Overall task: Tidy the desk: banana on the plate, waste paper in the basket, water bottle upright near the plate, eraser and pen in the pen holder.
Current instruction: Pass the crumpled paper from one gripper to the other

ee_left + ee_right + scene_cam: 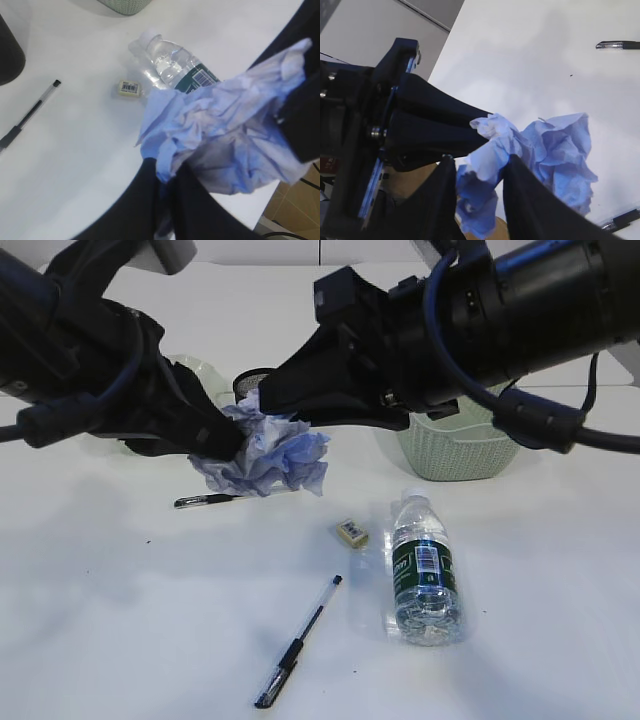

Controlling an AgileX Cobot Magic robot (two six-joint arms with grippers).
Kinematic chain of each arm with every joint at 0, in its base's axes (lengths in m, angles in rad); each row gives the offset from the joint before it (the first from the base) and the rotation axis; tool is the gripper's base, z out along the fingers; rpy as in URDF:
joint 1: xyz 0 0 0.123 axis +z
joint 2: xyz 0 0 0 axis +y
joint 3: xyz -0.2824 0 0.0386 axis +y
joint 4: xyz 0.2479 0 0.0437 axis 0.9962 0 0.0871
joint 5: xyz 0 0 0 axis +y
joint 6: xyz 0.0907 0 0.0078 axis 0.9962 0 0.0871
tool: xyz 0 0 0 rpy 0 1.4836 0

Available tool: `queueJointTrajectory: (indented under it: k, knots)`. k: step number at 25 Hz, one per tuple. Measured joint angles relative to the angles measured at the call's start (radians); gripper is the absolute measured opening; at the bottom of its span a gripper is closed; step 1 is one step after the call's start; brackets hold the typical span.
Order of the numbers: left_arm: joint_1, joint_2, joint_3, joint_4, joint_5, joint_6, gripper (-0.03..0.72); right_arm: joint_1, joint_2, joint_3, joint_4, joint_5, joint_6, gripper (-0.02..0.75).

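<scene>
Two claws meet on the crumpled waste paper (268,452) above the tabletop (120,600): left claw (167,182) clamped on it, right claw (480,167) straddling it, grip uncertain, the water bottle (424,575) lying below them.

No readable text anywhere. Clear plastic water bottle with dark green label (425,575) carries a white barcode patch, bars visible in exterior and left wrist views, digits too small to read. Small cream rectangular eraser (130,88) also has a barcode sticker on its top face, nothing legible. No brand names or numbers resolvable.
</scene>
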Motion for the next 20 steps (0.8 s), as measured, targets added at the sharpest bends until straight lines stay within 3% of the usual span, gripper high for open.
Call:
queueJointTrajectory:
  k: [5, 10, 20]
  knots:
    - [0.0, 0.0, 0.0, 0.0, -0.005, -0.001, 0.029, 0.0, 0.0, 0.0, 0.012, 0.0, -0.01, 0.172]
    - [0.0, 0.0, 0.0, 0.001, -0.005, -0.001, 0.029, 0.0, 0.0, 0.0, 0.018, 0.0, -0.013, 0.031]
    - [0.0, 0.0, 0.0, 0.001, -0.005, -0.001, 0.029, 0.0, 0.0, 0.0, 0.019, -0.01, -0.014, 0.008]
